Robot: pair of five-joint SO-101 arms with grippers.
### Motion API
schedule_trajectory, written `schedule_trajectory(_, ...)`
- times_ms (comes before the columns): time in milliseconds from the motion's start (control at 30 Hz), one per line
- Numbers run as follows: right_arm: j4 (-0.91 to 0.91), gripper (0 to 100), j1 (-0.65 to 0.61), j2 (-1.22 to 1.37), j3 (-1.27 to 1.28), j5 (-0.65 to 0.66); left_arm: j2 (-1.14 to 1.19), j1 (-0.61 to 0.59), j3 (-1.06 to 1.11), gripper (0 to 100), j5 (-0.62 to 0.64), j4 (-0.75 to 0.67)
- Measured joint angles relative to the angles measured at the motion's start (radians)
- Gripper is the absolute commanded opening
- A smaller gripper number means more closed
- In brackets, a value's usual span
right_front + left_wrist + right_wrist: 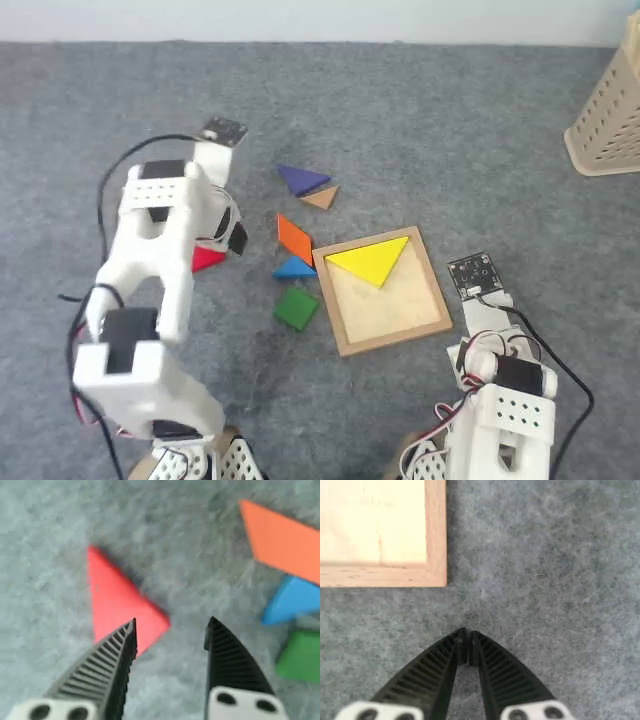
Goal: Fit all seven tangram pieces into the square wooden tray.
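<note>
The square wooden tray [437,325] lies right of centre with a yellow triangle [370,260] in its far corner. Left of it on the carpet lie an orange parallelogram [294,238], a blue triangle [294,268], a green square [296,307], a purple triangle [301,178] and a tan triangle [321,196]. A red triangle [207,259] [117,605] lies under the left arm. My left gripper [170,625] is open just above the red triangle's corner, one finger over the piece. My right gripper [467,635] is shut on nothing, above bare carpet beside the tray's corner [436,575].
A beige perforated basket [610,110] stands at the far right edge. In the left wrist view the orange parallelogram [285,542], blue triangle [292,600] and green square [300,655] lie close beyond the red one. Grey carpet covers the table.
</note>
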Motion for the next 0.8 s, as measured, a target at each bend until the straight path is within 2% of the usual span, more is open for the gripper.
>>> schedule_trajectory(200,0.0,1.4,0.0,0.0,0.0,0.0,0.149,-0.054,-0.043,22,0.002,-0.054)
schedule_trajectory(467,0.0,1.4,0.0,0.0,0.0,0.0,0.178,-0.11,-0.086,22,-0.029,-0.046)
schedule_trajectory(800,0.0,1.4,0.0,0.0,0.0,0.0,0.187,-0.172,-0.098,22,-0.126,0.009)
